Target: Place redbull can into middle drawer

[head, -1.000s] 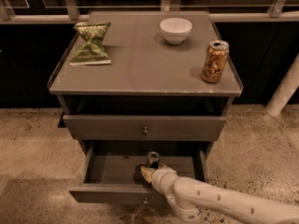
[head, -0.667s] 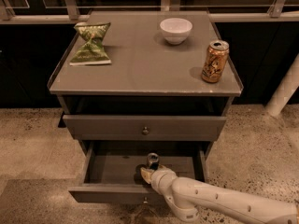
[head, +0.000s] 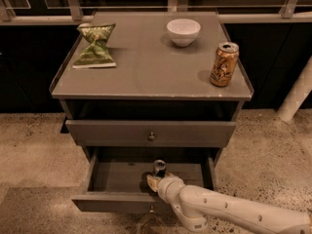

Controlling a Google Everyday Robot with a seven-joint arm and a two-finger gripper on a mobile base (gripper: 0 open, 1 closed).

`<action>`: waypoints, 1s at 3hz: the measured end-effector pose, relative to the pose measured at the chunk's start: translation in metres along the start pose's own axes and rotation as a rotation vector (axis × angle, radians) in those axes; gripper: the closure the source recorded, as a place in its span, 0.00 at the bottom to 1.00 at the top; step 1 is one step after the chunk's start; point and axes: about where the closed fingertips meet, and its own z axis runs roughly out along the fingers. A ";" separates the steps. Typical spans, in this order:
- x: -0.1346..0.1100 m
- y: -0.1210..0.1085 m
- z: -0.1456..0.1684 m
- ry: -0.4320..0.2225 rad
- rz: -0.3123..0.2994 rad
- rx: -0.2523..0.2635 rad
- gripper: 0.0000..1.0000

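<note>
A grey cabinet [head: 146, 77] stands on a speckled stone floor [head: 29, 150]. Behind it, a metal rail [head: 39, 19] runs against dark panels [head: 24, 67]. 1 white post [head: 297, 94] stands at the right. The gripper [head: 155, 180] sits inside the open middle drawer [head: 117, 202].

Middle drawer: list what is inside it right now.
The middle drawer is open. Inside, the redbull can stands upright near the front, with the gripper at its lower part. The arm and the front wall hide the floor's near strip.
</note>
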 end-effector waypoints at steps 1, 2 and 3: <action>0.000 0.000 0.000 0.000 0.000 0.000 0.34; 0.000 0.000 0.000 0.000 0.000 0.000 0.11; 0.000 0.000 0.000 0.000 0.000 0.000 0.00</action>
